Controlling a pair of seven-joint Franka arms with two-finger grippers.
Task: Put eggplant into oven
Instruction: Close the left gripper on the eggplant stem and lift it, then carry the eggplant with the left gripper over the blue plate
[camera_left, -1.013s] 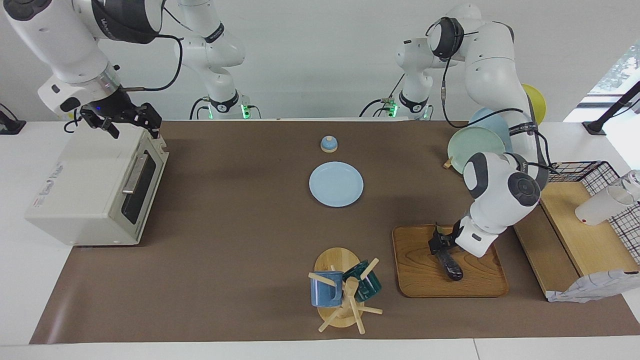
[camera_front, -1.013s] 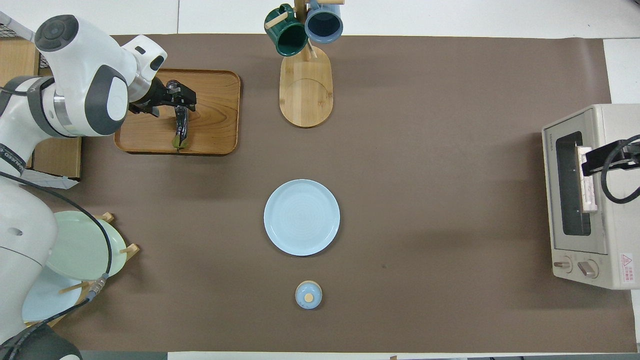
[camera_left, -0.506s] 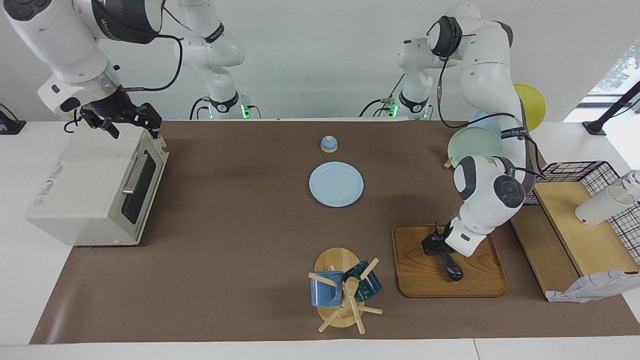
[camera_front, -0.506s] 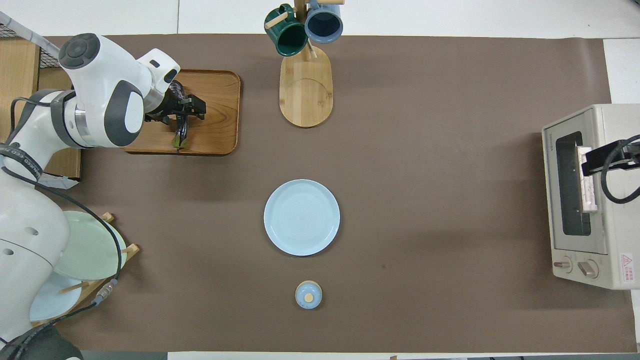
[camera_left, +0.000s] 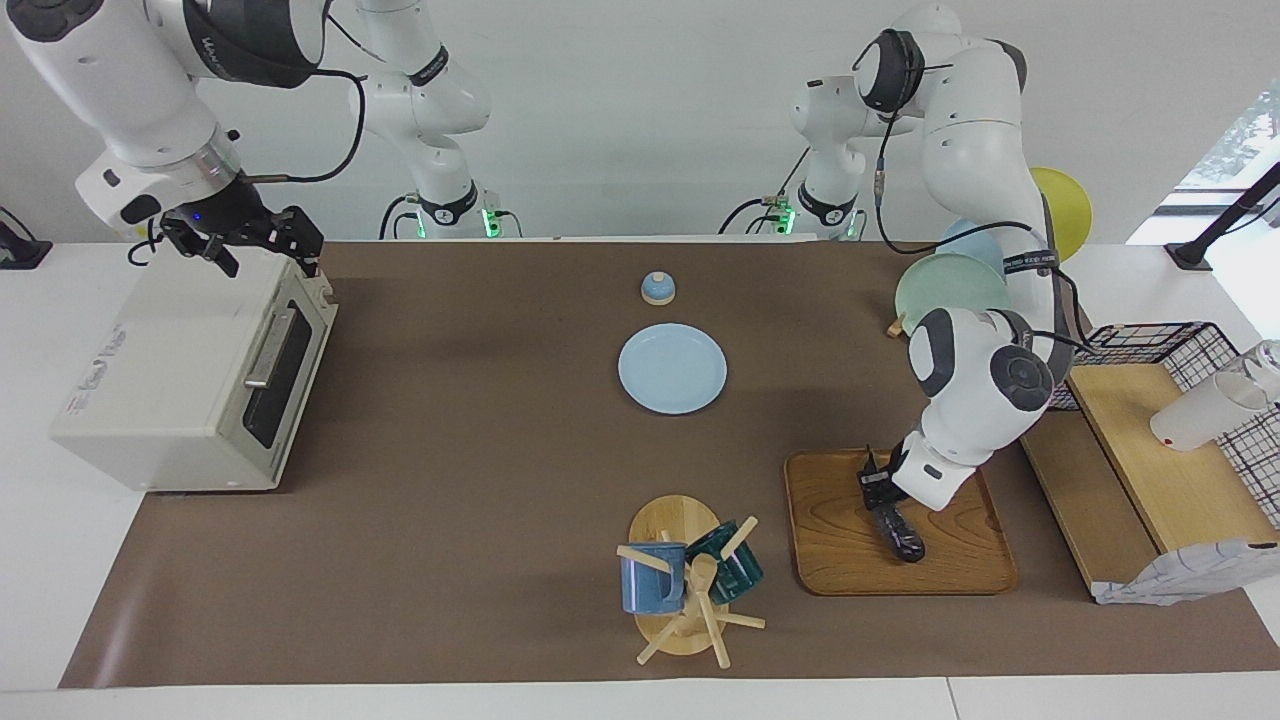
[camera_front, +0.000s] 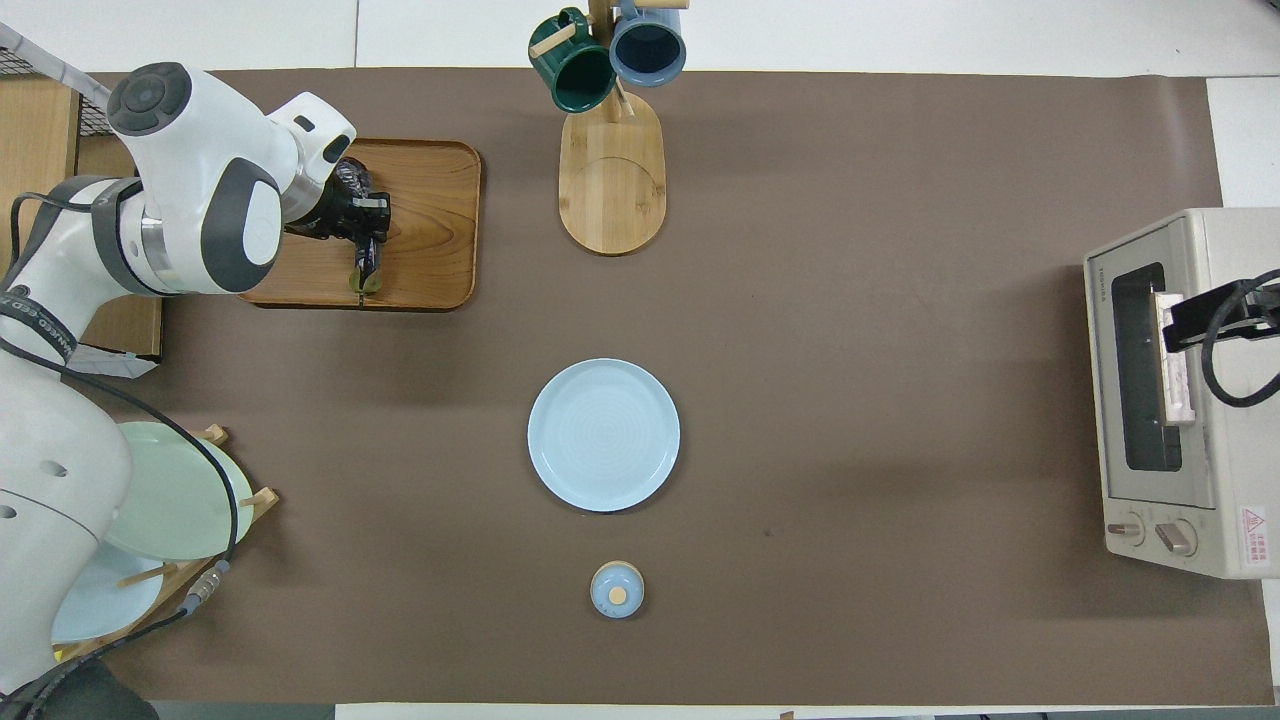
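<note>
Now clamped down: left gripper (camera_left: 878, 484) shut on the eggplant (camera_left: 897, 528), gripping near the stem end on the wooden tray (camera_left: 830, 560) toward the left arm's end of the table. Long axis running from roughly 11 o'clock at the stem to 5 o'clock at the blunt tip in the facing view, the free length trailing out from the jaws toward 5 o'clock, away from the robots. Resting on the tray for now, by the look of it, not yet lifted. Well apart at the right arm's end, at about 9 o'clock from the tray in the facing view: the oven (camera_left: 190, 370), door closed. Poised over its top, near the door's upper edge: right gripper (camera_left: 262, 249), fingers spread wide, holding nothing, likely the nearer one for the handle. Brown mat (camera_left: 480, 480) between the two, carrying a pale blue plate (camera_left: 672, 367), a small blue lidded knob (camera_left: 657, 288) and a mug stand (camera_left: 685, 580). Probable snag: a long carry with the door not yet opened.
</note>
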